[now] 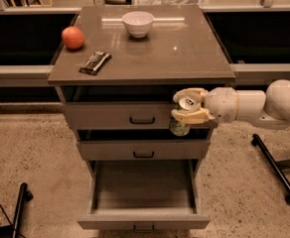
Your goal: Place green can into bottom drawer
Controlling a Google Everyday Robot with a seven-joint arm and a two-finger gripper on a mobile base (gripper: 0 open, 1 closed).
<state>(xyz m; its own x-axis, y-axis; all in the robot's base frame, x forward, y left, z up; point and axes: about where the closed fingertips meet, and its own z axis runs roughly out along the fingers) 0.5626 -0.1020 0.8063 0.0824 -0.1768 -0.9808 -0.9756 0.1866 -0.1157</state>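
Note:
My gripper (188,107) reaches in from the right on a white arm and is shut on the green can (181,124). The can hangs upright in front of the top drawer's right end, its silver top showing between my fingers (190,116). The bottom drawer (143,218) is pulled wide open below, an empty shallow tray with a small dark handle on its front. The can is above the drawer's right part, well clear of it.
On the cabinet top (184,48) stand a white bowl (138,23), an orange-red fruit (73,37) and a dark snack bar (95,63). The top drawer (115,116) and the middle drawer (143,149) are closed. A black base leg (276,167) lies on the floor at right.

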